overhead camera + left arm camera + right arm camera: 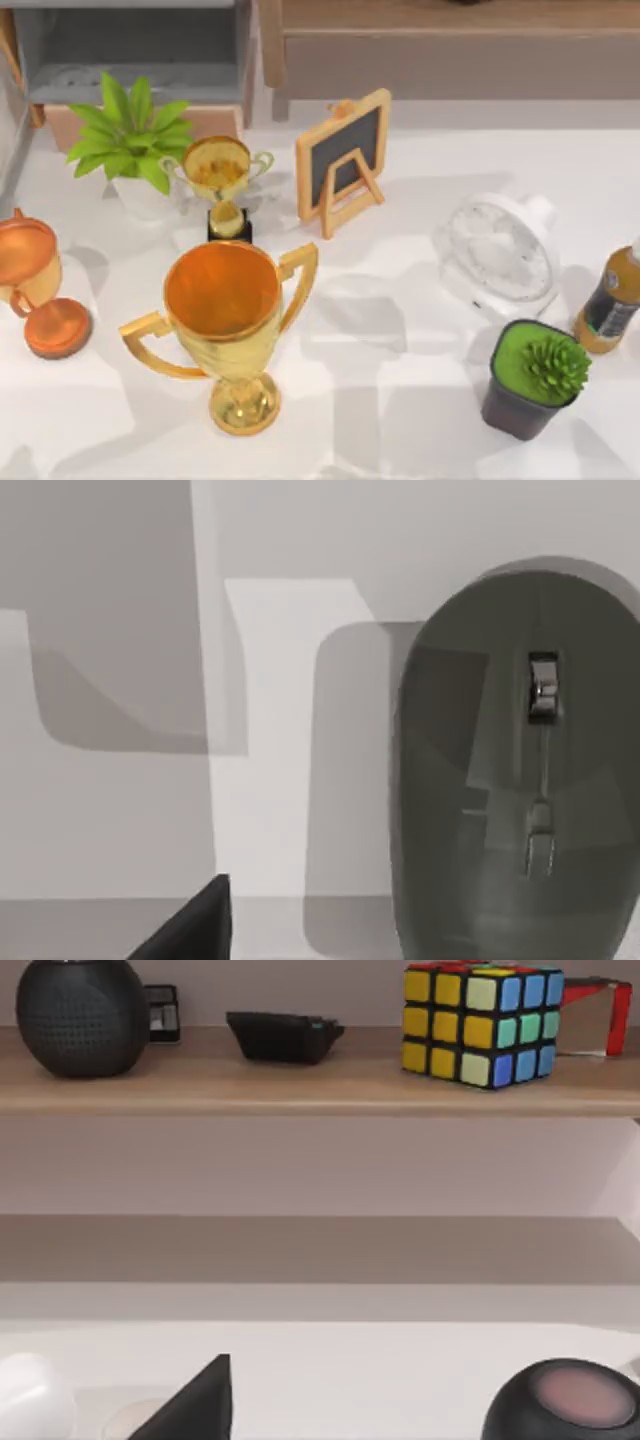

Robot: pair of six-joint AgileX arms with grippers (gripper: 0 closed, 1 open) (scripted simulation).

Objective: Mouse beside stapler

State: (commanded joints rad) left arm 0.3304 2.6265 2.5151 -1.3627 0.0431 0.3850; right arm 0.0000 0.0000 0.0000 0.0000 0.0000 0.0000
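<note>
The grey mouse point(515, 770) lies flat on the white table point(110, 820) in the left wrist view, its scroll wheel point(543, 687) facing up. It sits close below the left wrist camera and nothing touches it. A black edge of my left gripper point(195, 930) juts into that view, apart from the mouse. A black edge of my right gripper point(195, 1405) shows in the right wrist view, low over the table and facing a wooden shelf point(320, 1085). The stapler is out of view.
In the top view stand a large gold trophy point(235, 320), a small gold trophy point(220, 185), a copper trophy point(35, 290), a leafy plant point(130, 135), a chalkboard point(343, 160), a white fan point(503, 255), a potted succulent point(535, 375) and a bottle point(612, 305). The shelf holds a colour cube point(480, 1020) and a dark speaker point(80, 1010).
</note>
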